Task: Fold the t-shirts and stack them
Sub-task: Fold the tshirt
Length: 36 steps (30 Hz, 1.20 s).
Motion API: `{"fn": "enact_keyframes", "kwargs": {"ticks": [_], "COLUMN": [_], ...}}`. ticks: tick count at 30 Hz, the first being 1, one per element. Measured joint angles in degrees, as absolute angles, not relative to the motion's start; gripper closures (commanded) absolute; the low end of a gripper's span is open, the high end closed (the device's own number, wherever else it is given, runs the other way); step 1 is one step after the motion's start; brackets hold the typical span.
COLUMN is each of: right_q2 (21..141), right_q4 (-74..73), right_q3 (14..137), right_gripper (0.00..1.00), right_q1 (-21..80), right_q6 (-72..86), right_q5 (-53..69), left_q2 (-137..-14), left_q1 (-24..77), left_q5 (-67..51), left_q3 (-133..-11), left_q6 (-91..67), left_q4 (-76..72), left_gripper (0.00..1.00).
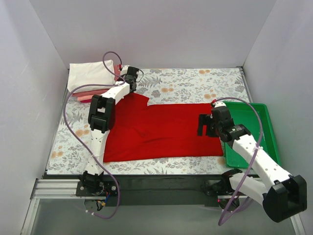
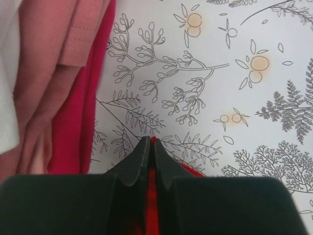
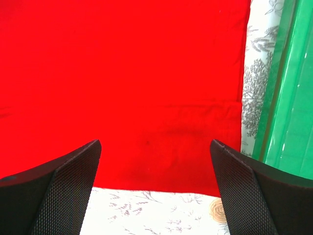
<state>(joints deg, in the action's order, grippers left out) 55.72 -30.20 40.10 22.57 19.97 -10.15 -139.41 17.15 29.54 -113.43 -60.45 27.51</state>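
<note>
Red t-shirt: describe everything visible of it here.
The red t-shirt is plain bright red soft cloth, spread mostly flat on the floral table cover, slightly creased. A sleeve juts out on its far side; its hemmed right edge lies near the green tray, not touching. The left gripper is shut on a pinch of it at the far left; the open right gripper is over the hem, contact unclear.

Green plastic tray (image 1: 266,125) lies flat at the right edge of the table (image 1: 195,83), long side along the right wall. Table cover is white, printed with grey leaves, ferns, branches and small orange fruit. Plain pale grey walls (image 1: 156,29) stand on the left, back and right. A silver aluminium rail (image 1: 54,188) runs along the near edge.
</note>
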Motion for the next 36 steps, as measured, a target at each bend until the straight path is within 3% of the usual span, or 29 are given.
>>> {"fn": "enact_keyframes", "kwargs": {"ticks": [14, 21, 36], "right_q2": [92.3, 109.0, 121.3], "right_q4": [-27.0, -27.0, -31.9], "right_q3": [68.9, 82.5, 91.3], "right_gripper": [0.02, 0.15, 0.21], "right_q1": [13.5, 13.0, 12.8], "right_q6": [20.0, 17.2, 20.0], "right_q5": [-12.3, -10.5, -19.2], "left_q2": [-136.4, -135.2, -132.5], "left_q1": [15.9, 15.0, 14.9], "left_q5": [30.9, 29.4, 27.4], "left_q3": [-107.3, -105.2, -100.2], "left_q6": [-59.3, -58.7, -56.4], "left_q4": [23.6, 21.8, 18.1], "left_gripper": [1.00, 1.00, 1.00]}}
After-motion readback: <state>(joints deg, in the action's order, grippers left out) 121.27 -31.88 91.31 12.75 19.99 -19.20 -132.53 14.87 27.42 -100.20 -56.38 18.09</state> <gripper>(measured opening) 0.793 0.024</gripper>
